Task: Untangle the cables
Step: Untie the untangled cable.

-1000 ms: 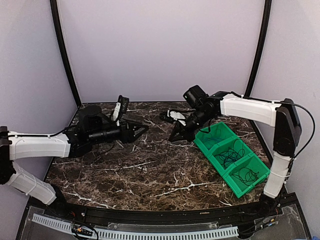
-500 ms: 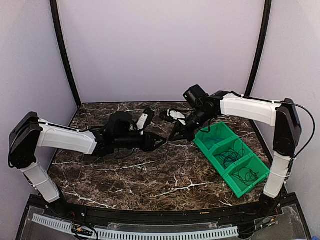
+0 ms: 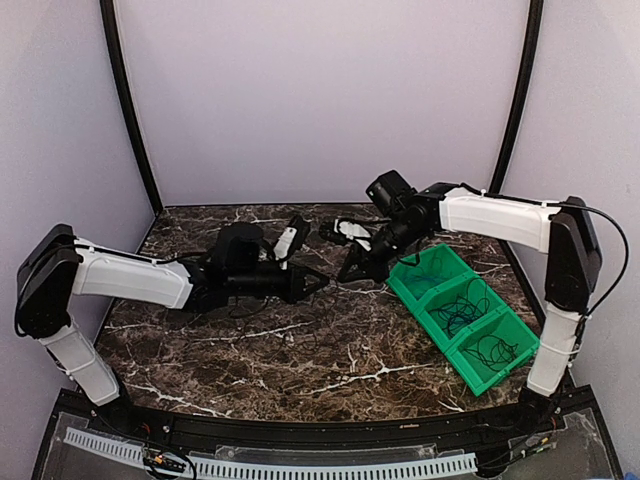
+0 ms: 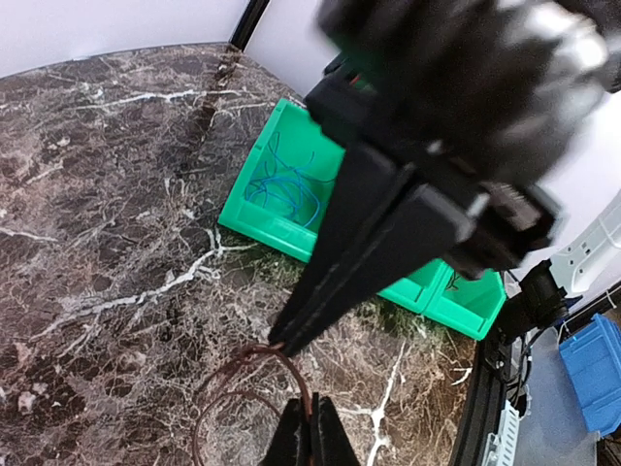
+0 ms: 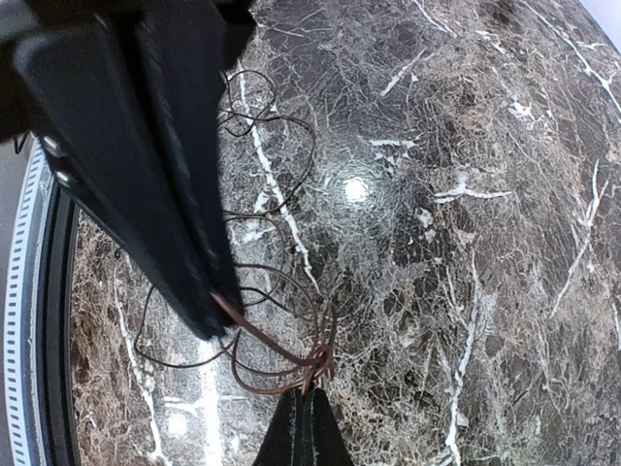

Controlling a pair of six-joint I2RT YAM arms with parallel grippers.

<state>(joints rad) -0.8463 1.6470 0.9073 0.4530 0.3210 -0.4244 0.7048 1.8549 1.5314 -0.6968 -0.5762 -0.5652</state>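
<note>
A thin brown cable (image 5: 291,369) coils in small loops low over the marble table, between my two grippers. My right gripper (image 5: 306,413) is shut on the knotted part of this cable (image 4: 254,361). My left gripper (image 4: 310,427) is shut on a strand of the same loop, a little way from the right gripper (image 4: 283,340). In the top view the left gripper (image 3: 321,281) and right gripper (image 3: 348,274) meet nearly tip to tip near the table's middle. Thin black cables (image 5: 277,136) trail on the table beyond the left gripper (image 5: 215,309).
A green three-compartment bin (image 3: 410,296) stands at the right of the table. Its far compartment holds a blue cable (image 3: 433,264); the other two hold black cables (image 3: 462,308). The bin (image 4: 254,225) lies just to the right of the right gripper.
My left arm moved a little right and down, closer to the right gripper, and its jaws closed on the brown cable. The right arm stayed still.
</note>
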